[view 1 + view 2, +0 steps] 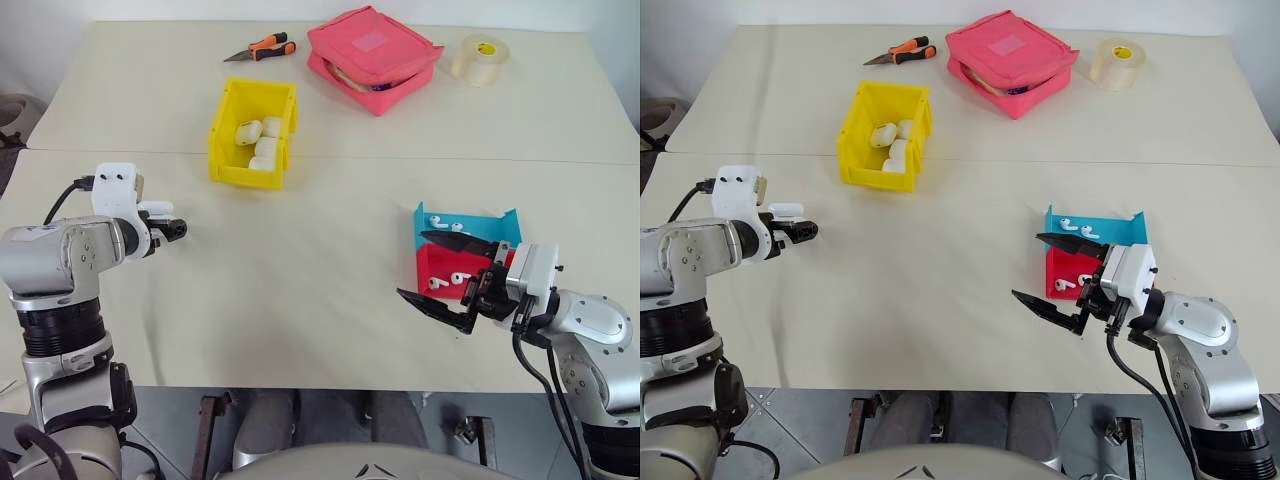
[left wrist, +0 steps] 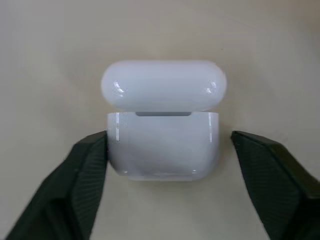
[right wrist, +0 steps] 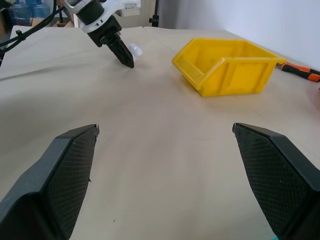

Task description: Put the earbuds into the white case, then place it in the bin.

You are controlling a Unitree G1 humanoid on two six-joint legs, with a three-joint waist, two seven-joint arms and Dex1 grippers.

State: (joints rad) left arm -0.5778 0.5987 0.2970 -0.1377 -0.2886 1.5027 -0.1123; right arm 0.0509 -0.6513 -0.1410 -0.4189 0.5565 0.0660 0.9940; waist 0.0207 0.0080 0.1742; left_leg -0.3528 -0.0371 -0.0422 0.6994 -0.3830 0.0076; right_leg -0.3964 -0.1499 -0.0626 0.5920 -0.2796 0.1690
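Near edge: right gripper point(image 1: 452, 282), jaws spread wide and empty, beside the red tray point(image 1: 440, 268) and blue tray point(image 1: 462, 224) holding earbuds point(image 1: 440, 226). Left gripper point(image 2: 165, 150) brackets the open-lidded white case point(image 2: 162, 145); one finger touches, grip unsettled. Close squarely on the base, sparing the lid. Farther: yellow bin point(image 1: 228, 140).

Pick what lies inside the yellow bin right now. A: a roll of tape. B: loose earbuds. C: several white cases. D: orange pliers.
C: the yellow bin holds several white cases; the tape and pliers lie on the table outside it.
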